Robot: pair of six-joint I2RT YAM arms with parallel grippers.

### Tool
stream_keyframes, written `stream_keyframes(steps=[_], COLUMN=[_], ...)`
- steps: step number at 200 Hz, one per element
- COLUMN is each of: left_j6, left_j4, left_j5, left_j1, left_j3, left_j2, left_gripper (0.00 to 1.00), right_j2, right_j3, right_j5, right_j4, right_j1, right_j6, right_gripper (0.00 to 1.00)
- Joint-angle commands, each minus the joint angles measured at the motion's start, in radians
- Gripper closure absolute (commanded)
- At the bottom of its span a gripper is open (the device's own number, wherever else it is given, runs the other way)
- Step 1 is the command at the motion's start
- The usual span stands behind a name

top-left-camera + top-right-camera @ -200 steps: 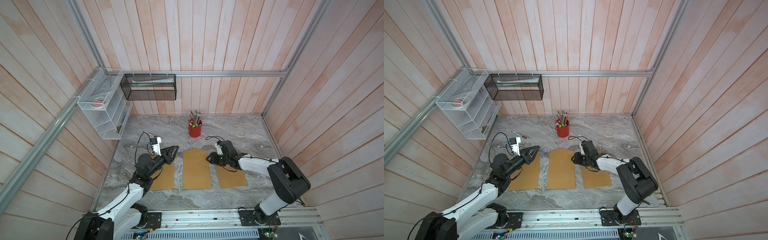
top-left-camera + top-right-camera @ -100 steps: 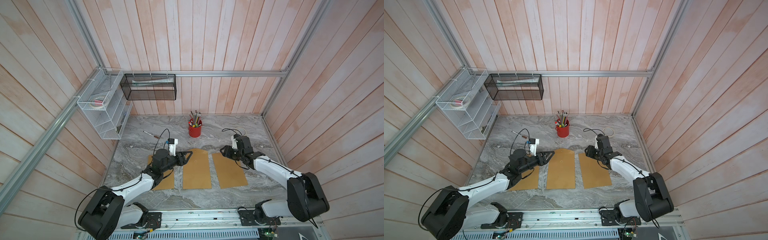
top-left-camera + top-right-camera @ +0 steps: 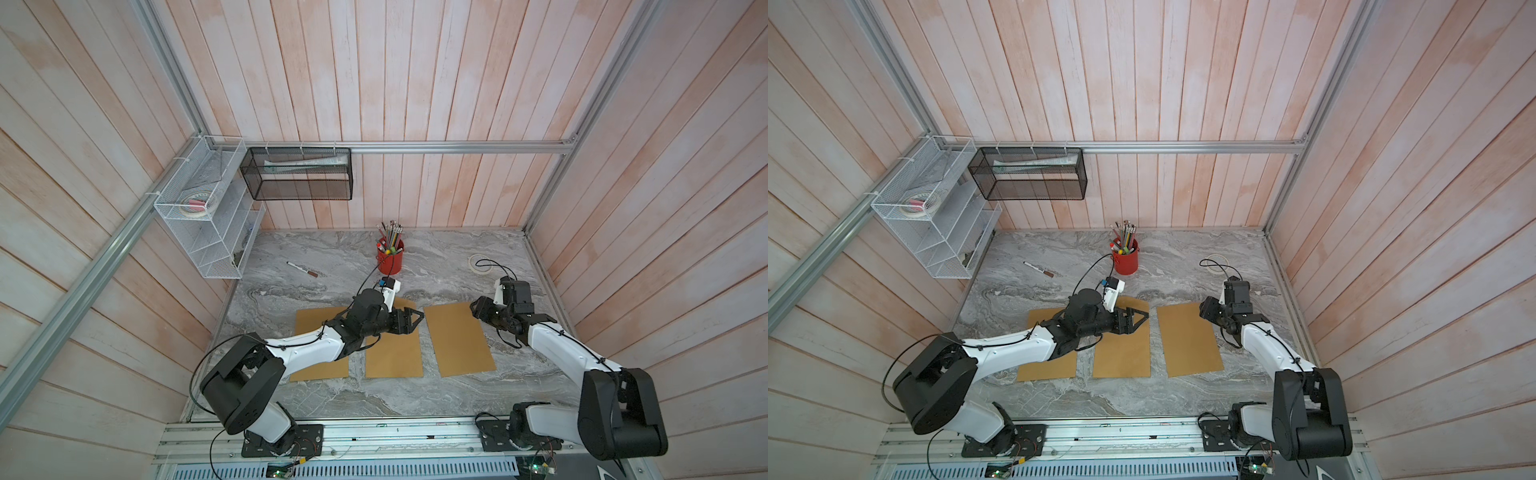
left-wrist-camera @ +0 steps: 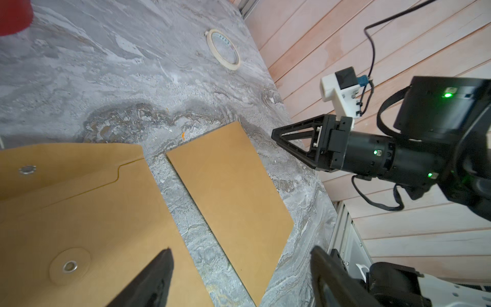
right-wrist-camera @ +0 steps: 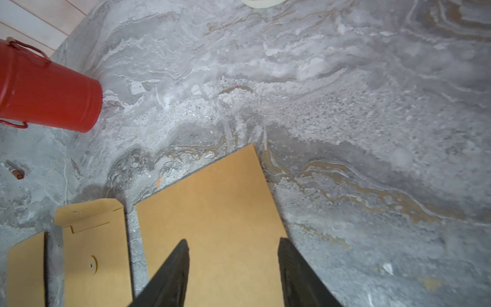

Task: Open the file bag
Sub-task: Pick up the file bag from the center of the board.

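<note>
The file bag [image 3: 395, 353] [image 3: 1121, 353] is the middle one of three brown sheets on the marble table. It has a metal eyelet on a round patch [image 4: 69, 266], and its flap [image 4: 66, 164] [image 5: 87, 212] lies spread out toward the red cup. My left gripper [image 3: 415, 320] [image 3: 1138, 320] [image 4: 240, 252] hovers over the bag's far right part, open, with nothing between its fingers. My right gripper [image 3: 478, 309] [image 3: 1204, 309] [image 5: 233, 242] [image 4: 276, 133] stands open and empty over the far corner of the right brown sheet [image 3: 459, 340] [image 5: 212, 207].
A left brown sheet [image 3: 316, 324] lies partly under my left arm. A red pencil cup [image 3: 390, 259], a marker [image 3: 302, 269] and a tape roll [image 3: 478, 262] sit farther back. A white wire shelf [image 3: 208, 232] and a black mesh basket [image 3: 297, 178] hang on the walls.
My left arm has swung right, from over the left sheet to over the file bag, its jaws opening wide. My right arm has drawn back right, away from the bag, jaws slightly wider.
</note>
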Motion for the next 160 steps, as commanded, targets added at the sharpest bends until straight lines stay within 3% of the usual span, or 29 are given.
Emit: stream_keyframes(steps=[1,85,160], left_j6=[-0.013,-0.037,-0.037], left_j4=[-0.083,-0.163,-0.228], left_j5=[-0.013,0.049,0.052], left_j1=[-0.016,-0.040,-0.051], left_j3=[0.057,0.212,0.299], left_j2=[0.054,0.249,0.320], left_gripper=[0.14,0.09,0.10], right_j2=[-0.006,0.022,0.052], right_j3=[-0.036,-0.107,-0.136], right_j5=[0.028,-0.008,-0.027], right_j4=[-0.005,0.063,0.103], right_j1=[-0.021,-0.061,-0.063], right_j6=[-0.021,-0.015,-0.009], right_gripper=[0.44,0.44,0.44])
